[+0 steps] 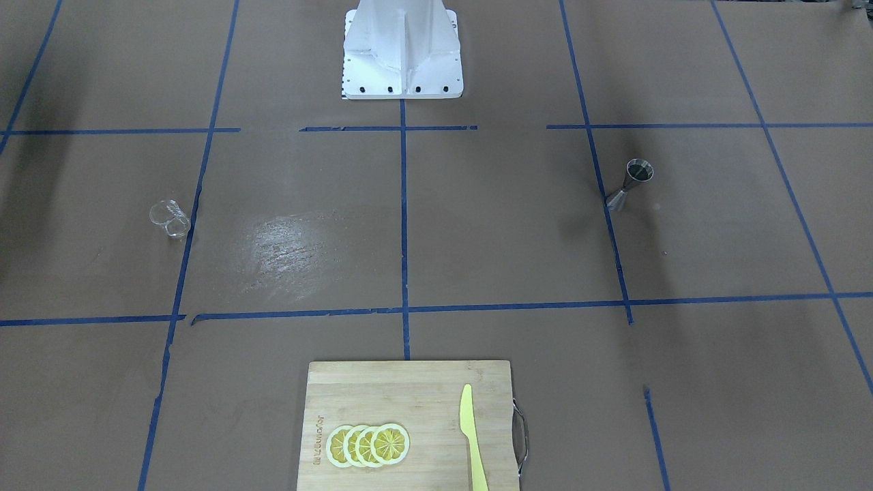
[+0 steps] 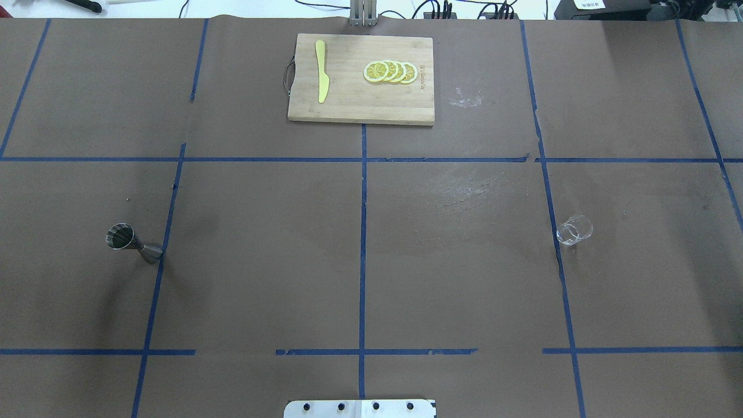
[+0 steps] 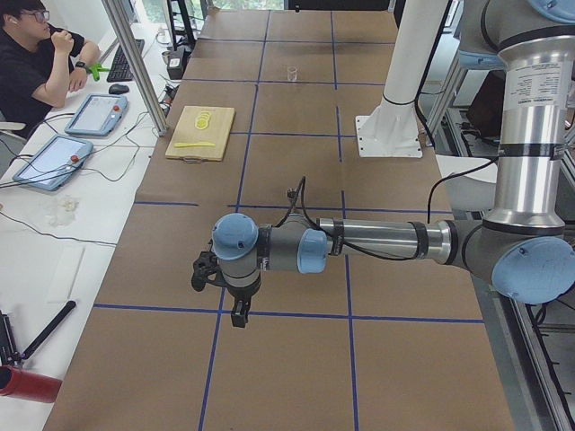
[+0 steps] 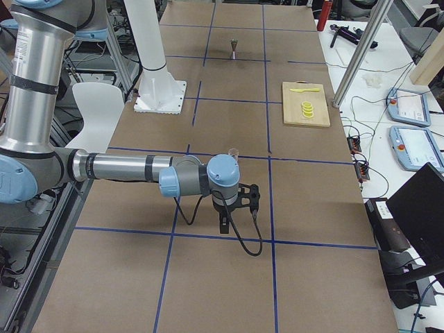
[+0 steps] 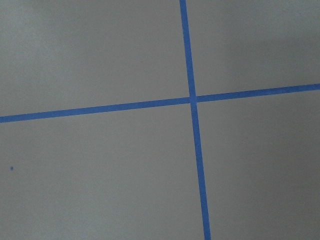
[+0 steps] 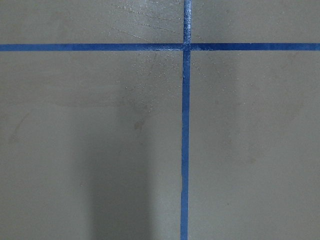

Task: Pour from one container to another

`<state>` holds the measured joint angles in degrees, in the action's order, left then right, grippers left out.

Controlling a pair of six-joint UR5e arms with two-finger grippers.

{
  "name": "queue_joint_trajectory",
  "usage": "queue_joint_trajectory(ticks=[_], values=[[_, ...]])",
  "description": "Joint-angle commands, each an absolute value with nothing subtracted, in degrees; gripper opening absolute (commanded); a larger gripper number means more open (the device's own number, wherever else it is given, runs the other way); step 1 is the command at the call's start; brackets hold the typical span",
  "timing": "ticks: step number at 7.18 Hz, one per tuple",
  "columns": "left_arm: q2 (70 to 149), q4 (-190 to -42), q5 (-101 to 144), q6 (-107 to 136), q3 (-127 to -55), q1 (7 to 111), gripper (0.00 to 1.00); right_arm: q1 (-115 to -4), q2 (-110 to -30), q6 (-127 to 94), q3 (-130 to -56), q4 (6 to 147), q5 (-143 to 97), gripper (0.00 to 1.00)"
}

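The clear glass cup [image 2: 574,230] stands upright on the table's right half, beside a blue tape line; the front-facing view also shows the cup [image 1: 170,218]. The steel jigger [image 2: 132,242] stands upright on the left half, and the front-facing view has the jigger [image 1: 631,183] too. Neither gripper shows in the overhead or front views. My left gripper [image 3: 237,314] hangs well above the table, off towards the table's left end from the jigger. My right gripper [image 4: 223,223] hangs well above the table towards the right end, apart from the cup. I cannot tell whether either is open or shut. Both wrist views show only table and tape.
A wooden cutting board [image 2: 348,104] at the far middle edge carries lemon slices [image 2: 390,72] and a yellow knife [image 2: 321,78]. The robot's white base [image 1: 402,75] stands at the near middle. An operator [image 3: 36,63] sits beyond the far side.
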<state>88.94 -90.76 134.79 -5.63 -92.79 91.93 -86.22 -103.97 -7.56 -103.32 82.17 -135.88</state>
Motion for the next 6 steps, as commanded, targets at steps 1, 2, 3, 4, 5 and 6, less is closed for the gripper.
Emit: queue_joint_trajectory(ticks=[1, 2, 3, 4, 5, 6], values=[[88.9, -90.9, 134.8, -5.6, -92.8, 91.9, 1.00, -86.2, -104.2, -7.6, -103.3, 82.2, -136.1, 1.00], [88.9, -90.9, 134.8, -5.7, -92.8, 91.9, 1.00, -86.2, -104.3, -7.6, -103.3, 82.1, -136.2, 1.00], [88.9, -90.9, 134.7, -5.6, -92.8, 91.9, 1.00, -86.2, -104.2, -7.6, -103.4, 82.0, -136.1, 1.00], [88.9, -90.5, 134.8, -5.6, -92.8, 91.9, 1.00, -86.2, -104.2, -7.6, -103.4, 79.8, -136.0, 1.00], [88.9, -90.5, 134.8, -5.6, -92.8, 91.9, 1.00, -86.2, -104.3, -7.6, -103.4, 78.4, -136.0, 1.00], [88.9, -90.4, 134.8, -5.6, -92.8, 91.9, 1.00, -86.2, -104.3, -7.7, -103.3, 78.6, -135.9, 1.00]])
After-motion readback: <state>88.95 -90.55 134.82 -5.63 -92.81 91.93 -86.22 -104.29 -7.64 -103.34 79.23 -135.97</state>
